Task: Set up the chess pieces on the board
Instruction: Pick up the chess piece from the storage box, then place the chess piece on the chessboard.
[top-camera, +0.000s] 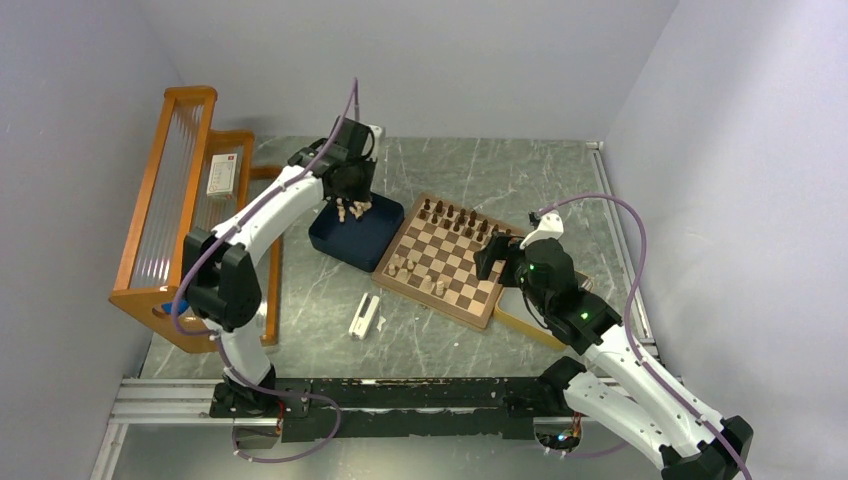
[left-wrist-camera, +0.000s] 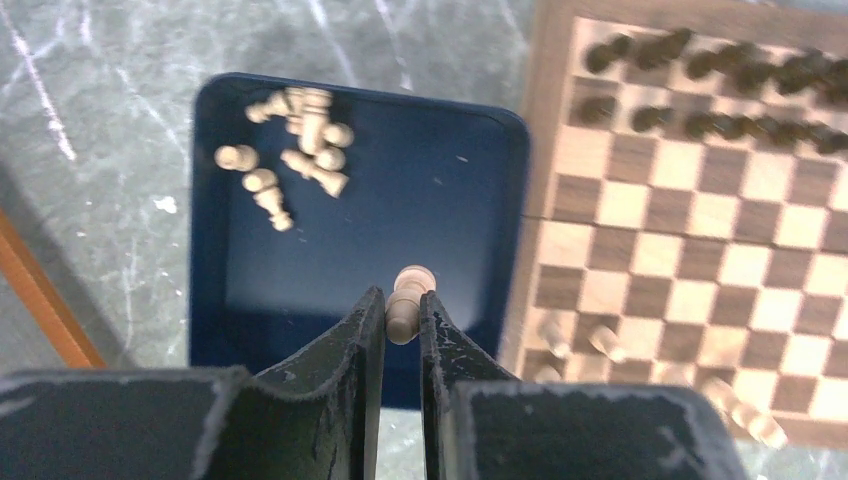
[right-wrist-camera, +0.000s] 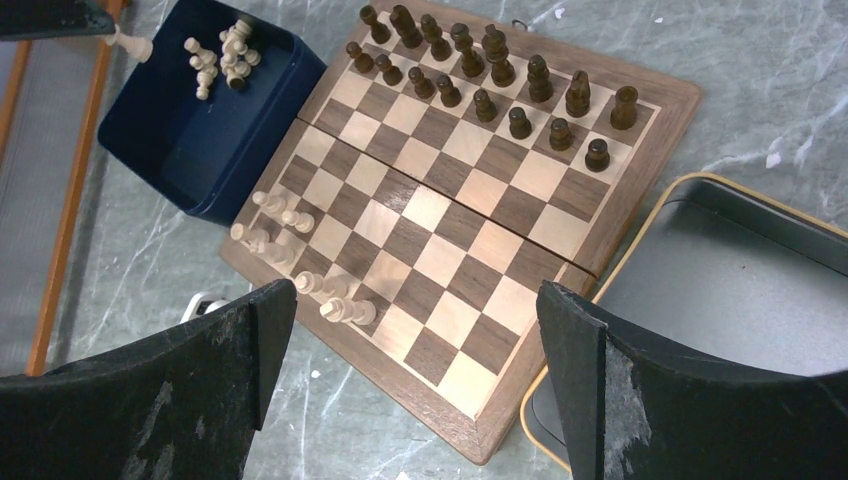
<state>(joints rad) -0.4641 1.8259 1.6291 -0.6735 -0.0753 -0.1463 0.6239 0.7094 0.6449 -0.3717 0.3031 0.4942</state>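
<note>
The chessboard (top-camera: 452, 272) lies mid-table; it also shows in the right wrist view (right-wrist-camera: 440, 215) and the left wrist view (left-wrist-camera: 690, 230). Dark brown pieces (right-wrist-camera: 500, 75) stand in two rows along its far side. Several pale tan pieces (right-wrist-camera: 290, 255) stand at its near left corner. More pale pieces (left-wrist-camera: 295, 145) lie in the dark blue tray (left-wrist-camera: 470, 200). My left gripper (left-wrist-camera: 402, 305) hangs above that tray, shut on a pale tan pawn (left-wrist-camera: 408, 300). My right gripper (right-wrist-camera: 415, 320) is open and empty above the board's right side.
A pale yellow-rimmed tray (right-wrist-camera: 740, 260) sits right of the board. A wooden rack (top-camera: 175, 200) stands at the far left. A small white object (top-camera: 364, 316) lies on the marble table in front of the board.
</note>
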